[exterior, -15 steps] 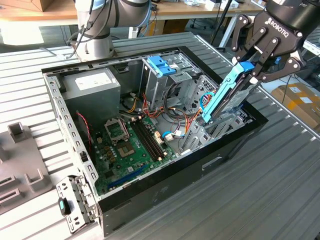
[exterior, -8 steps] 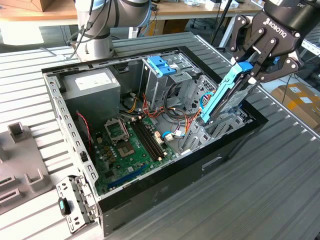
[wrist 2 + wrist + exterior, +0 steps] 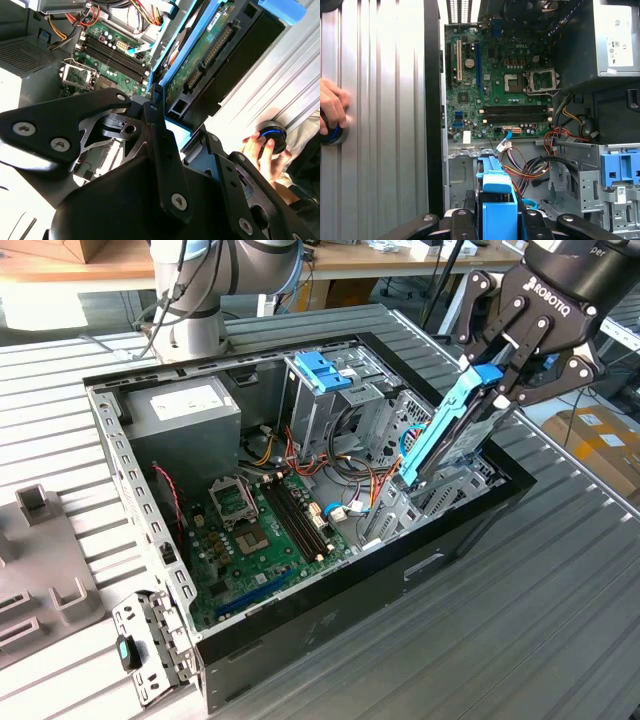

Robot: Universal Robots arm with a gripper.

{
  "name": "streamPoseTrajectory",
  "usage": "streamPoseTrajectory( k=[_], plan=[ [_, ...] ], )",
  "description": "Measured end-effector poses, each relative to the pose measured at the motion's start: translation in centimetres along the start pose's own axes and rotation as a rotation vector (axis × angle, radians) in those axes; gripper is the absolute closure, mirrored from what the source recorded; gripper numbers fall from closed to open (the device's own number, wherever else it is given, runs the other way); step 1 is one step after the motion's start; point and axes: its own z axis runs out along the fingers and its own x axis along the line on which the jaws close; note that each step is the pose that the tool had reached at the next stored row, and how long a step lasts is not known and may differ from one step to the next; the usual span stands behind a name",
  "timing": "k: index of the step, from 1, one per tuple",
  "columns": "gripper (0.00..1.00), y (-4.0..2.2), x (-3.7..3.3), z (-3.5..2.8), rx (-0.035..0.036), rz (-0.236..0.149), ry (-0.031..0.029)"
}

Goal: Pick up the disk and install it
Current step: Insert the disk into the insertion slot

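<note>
We see the pincer (image 3: 497, 380) closed on the disk (image 3: 445, 435), its fingers clamped on the upper end where the blue rails meet. The disk hangs tilted from the pincer. Its lower end is down among the metal bays of the open computer case (image 3: 330, 615), directly beneath the pincer; we cannot tell whether it is seated.

Just beyond that lower end lie coloured cables (image 3: 350, 490). Farther from the pincer sit the motherboard (image 3: 260, 530) and the drive cage (image 3: 310, 415) with its blue handle (image 3: 322, 370). Farthest from the pincer, in the case's opposite corner, is the grey power-supply box (image 3: 185, 415).

The case rests on a ribbed table (image 3: 500, 640). Outside the case, a person's hand (image 3: 265, 155) rests on a round knob (image 3: 272, 137) on the table.
</note>
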Motion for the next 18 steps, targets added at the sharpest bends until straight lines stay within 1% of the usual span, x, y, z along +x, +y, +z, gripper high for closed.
streamPoseTrajectory(
  k=[2,3,6,18],
  plan=[
    [0.63,0.04,-0.02,0.03,0.0000,0.000,0.0000],
    [0.63,0.22,-0.07,0.13,0.0000,0.000,0.0000],
    [0.63,0.31,-0.09,0.17,0.0000,0.000,0.0000],
    [0.63,0.39,-0.11,0.22,0.0000,0.000,0.0001]
  ],
)
